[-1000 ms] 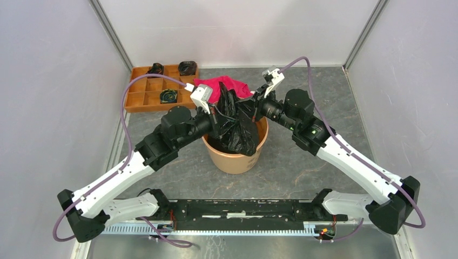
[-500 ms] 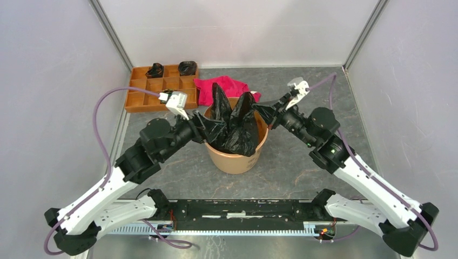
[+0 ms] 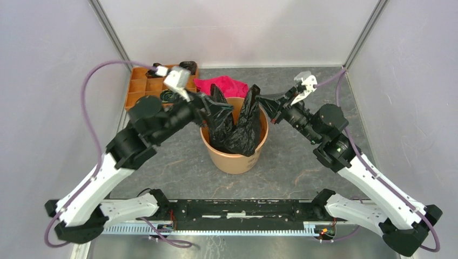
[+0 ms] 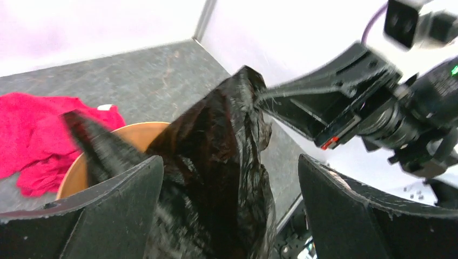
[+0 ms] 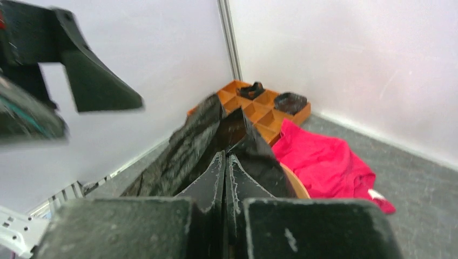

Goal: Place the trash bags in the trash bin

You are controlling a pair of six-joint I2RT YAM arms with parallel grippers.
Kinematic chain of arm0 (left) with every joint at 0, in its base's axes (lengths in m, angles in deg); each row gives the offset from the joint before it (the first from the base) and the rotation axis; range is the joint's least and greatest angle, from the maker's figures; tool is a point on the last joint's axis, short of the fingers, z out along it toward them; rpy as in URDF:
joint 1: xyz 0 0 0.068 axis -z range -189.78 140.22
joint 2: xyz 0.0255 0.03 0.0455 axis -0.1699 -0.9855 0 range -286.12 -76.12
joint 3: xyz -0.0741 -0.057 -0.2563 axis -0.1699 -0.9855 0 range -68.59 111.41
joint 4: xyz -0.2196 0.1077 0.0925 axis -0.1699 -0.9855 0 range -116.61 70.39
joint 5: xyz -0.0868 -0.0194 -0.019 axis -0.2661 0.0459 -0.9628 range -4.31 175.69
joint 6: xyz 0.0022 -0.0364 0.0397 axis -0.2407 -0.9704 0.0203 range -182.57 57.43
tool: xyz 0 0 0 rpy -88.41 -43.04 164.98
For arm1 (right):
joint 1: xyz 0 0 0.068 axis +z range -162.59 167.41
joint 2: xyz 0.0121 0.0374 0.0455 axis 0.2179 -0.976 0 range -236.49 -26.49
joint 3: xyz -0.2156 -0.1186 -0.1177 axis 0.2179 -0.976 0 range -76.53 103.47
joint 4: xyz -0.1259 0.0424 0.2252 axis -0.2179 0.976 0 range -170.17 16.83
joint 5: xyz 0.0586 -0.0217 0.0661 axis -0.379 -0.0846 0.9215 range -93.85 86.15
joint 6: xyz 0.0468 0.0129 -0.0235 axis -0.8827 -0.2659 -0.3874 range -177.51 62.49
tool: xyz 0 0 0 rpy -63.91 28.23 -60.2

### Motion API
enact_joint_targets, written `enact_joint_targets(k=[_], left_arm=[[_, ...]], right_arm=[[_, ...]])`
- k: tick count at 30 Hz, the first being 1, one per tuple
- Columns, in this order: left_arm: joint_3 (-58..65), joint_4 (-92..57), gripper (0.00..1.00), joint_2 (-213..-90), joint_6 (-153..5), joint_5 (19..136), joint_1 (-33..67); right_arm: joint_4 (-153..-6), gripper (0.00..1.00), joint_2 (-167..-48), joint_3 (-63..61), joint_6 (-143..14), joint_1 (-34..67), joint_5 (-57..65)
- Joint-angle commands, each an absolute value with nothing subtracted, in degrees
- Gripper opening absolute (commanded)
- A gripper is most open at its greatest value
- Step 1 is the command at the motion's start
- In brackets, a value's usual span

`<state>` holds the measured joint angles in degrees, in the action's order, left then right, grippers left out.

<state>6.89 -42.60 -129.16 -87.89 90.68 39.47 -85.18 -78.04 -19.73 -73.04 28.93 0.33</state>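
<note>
The trash bin (image 3: 235, 157), a light-orange bucket, stands at mid-table with a wrinkled black trash bag (image 3: 237, 127) stuffed in it, two peaks sticking up above the rim. My left gripper (image 3: 207, 109) hangs open at the bag's left peak; in the left wrist view its fingers (image 4: 113, 205) stand wide apart on either side of the bag (image 4: 216, 162) without pinching it. My right gripper (image 3: 264, 102) is shut on the bag's right peak. The right wrist view shows its fingertips (image 5: 225, 171) pressed together over the black film (image 5: 194, 143).
A red-pink cloth (image 3: 222, 85) lies just behind the bin. The flat orange tray (image 3: 141, 93) with small dark items sits at the back left, under my left wrist. White walls close in on three sides.
My left gripper has opened, let go of the bag's left edge and drawn back to the left and up. The right gripper has pulled right, still holding its side of the bag.
</note>
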Motion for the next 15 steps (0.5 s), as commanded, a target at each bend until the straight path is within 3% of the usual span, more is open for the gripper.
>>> enact_joint_targets(k=[1, 6, 12, 14, 15], left_arm=[[12.9, -46.1, 1.00, -139.3, -79.7, 77.1, 39.3], [16.0, -47.0, 0.99, -144.0, -81.1, 78.6, 39.3], [19.5, -51.9, 0.76, -146.6, -81.1, 88.2, 39.3], [19.2, -51.4, 0.78, -145.6, -81.1, 88.6, 39.2], [19.2, -51.2, 0.84, -145.0, -80.9, 87.7, 39.2]], right_arm=[[-86.9, 0.01, -81.1, -11.4, -70.9, 28.7, -0.3], [-88.4, 0.01, -80.3, -12.5, -70.4, 28.8, -1.4], [-86.3, 0.01, -77.0, -15.6, -69.6, 28.7, -0.8], [-84.7, 0.01, -75.2, -17.3, -68.7, 28.8, -0.7], [-83.5, 0.01, -74.5, -17.8, -68.3, 28.8, -1.3]])
